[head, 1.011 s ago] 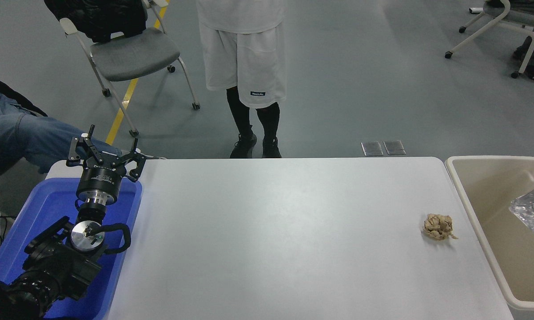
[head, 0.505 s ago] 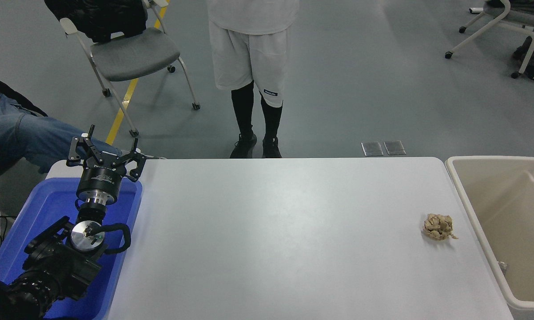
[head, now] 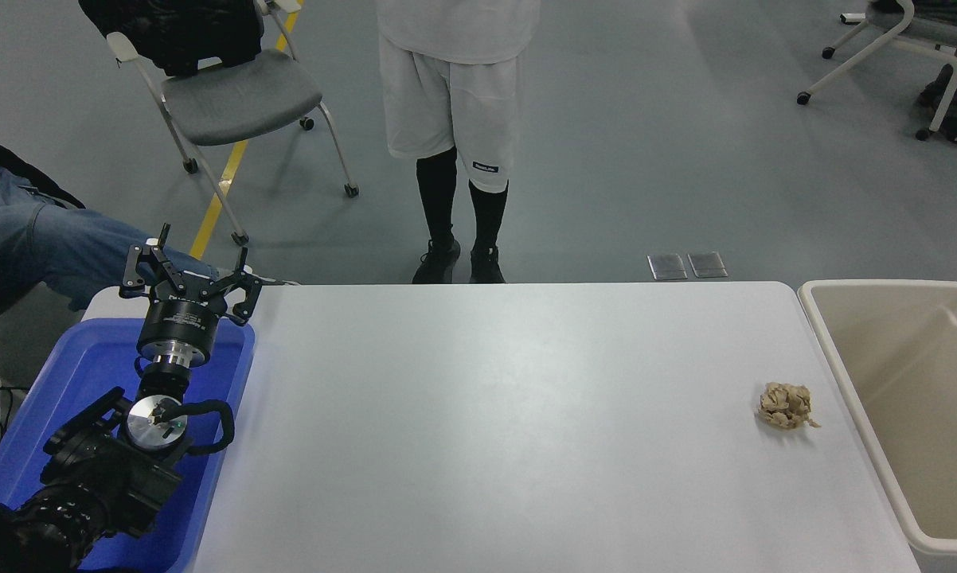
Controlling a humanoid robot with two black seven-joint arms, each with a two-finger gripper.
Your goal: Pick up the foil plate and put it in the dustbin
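Left pincer hangs parked over the blue tub at the table's near-left corner, fingers spread, holding nothing. Far right, the dustbin sits against the table edge, and no foil plate shows. A crumpled paper wad lies just beside the bin.

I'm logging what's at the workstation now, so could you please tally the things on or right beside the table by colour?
Blue: 1, the tub under the parked left gripper.
Beige: 1, the dustbin at the table's right end.
Tan: 1, the crumpled paper wad on the white table.
Silver: 0, no foil plate in view.
Total: 3.
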